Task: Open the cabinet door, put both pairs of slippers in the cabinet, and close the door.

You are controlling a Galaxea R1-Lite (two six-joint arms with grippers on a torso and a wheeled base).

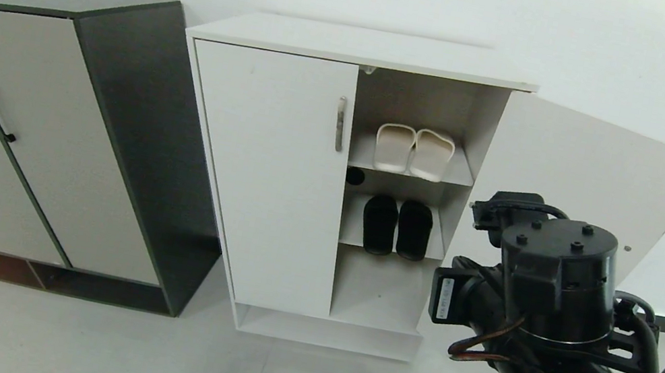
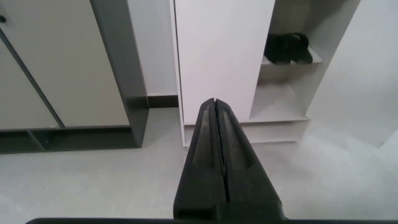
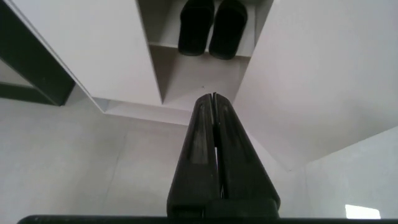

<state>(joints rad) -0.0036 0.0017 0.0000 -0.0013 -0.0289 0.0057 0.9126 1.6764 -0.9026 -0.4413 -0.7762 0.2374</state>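
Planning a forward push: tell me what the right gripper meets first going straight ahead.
The right gripper probably enters the cabinet's bottom compartment, below the black slippers; nothing nearer shows, depth unclear.

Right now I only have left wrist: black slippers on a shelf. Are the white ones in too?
Observer: Yes. The white slippers sit on the shelf above the black slippers.
Operator: Door state?
Observer: The right door is swung wide open.
Operator: Right arm carrying anything?
Observer: No. The right jaws are shut with nothing between them.
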